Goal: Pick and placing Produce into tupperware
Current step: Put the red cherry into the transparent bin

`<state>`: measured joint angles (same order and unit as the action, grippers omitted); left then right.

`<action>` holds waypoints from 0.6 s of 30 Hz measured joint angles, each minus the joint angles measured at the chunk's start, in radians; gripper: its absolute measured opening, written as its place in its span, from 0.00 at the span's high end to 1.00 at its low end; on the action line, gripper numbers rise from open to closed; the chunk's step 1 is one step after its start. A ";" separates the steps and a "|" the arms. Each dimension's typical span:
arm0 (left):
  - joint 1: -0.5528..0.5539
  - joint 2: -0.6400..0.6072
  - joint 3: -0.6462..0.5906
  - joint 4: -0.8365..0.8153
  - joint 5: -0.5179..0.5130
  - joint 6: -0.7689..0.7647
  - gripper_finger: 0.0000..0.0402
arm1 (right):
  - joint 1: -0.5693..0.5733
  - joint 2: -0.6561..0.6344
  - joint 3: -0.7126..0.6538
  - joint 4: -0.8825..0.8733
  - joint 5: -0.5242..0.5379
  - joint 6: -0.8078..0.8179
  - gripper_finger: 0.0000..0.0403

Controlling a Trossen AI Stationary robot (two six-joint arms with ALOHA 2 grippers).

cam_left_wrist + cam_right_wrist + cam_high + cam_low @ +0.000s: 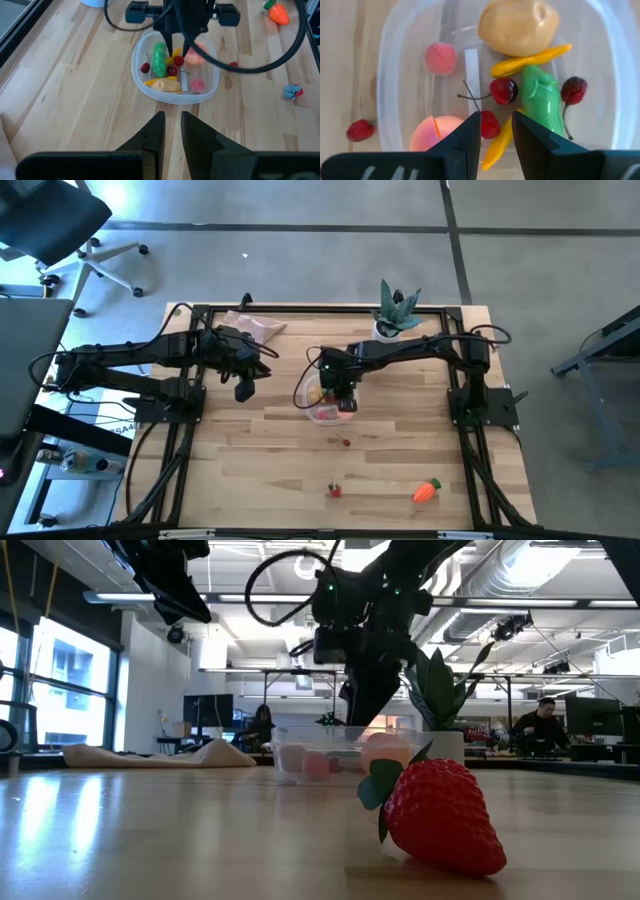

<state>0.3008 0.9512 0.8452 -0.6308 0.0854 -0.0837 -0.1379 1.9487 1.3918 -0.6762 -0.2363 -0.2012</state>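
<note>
Hovering at the centre of the high view, your right gripper [342, 396] sits straight over the small round clear plastic tupperware [305, 397], and that position makes sense as a drop: its fingers stand a little apart with nothing between them, and a pair of dark red cherries [497, 105] lies right under the gap in the right wrist view. The bowl already carries most of the load: a green pepper [541, 102], a tan potato-like lump [518, 26], a thin yellow-orange strip [530, 61], a pink ball [440, 57] and a peach-coloured fruit [434, 132].

Look at the pepper's long axis: in that view it runs from mid-right down toward the lower right, lying flat on the bowl floor, and the strip crosses just above it, pointing to the upper right.

Your left gripper [244, 388] waits left of centre in the high view, clear of the bowl, its fingers nearly pressed together on nothing.

Three pieces are still out on the wooden table [250, 470]: a small red berry [346, 442] just below the bowl, a red strawberry [335, 489] at lower centre, and an orange carrot with a green top [427, 491] at lower right, its long axis tilted with the leaf end toward the upper right.
</note>
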 joint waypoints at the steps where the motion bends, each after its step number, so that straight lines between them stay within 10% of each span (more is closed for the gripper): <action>1: 0.000 0.000 0.000 0.000 0.000 0.000 0.87 | 0.000 -0.009 0.000 0.000 0.000 0.001 0.74; 18: 0.000 0.000 0.000 0.000 0.000 0.000 0.87 | 0.059 -0.385 0.000 -0.322 0.157 0.343 0.74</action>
<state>0.3011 0.9511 0.8452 -0.6305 0.0853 -0.0839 -0.0791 1.5639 1.3922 -0.9983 -0.0797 0.1414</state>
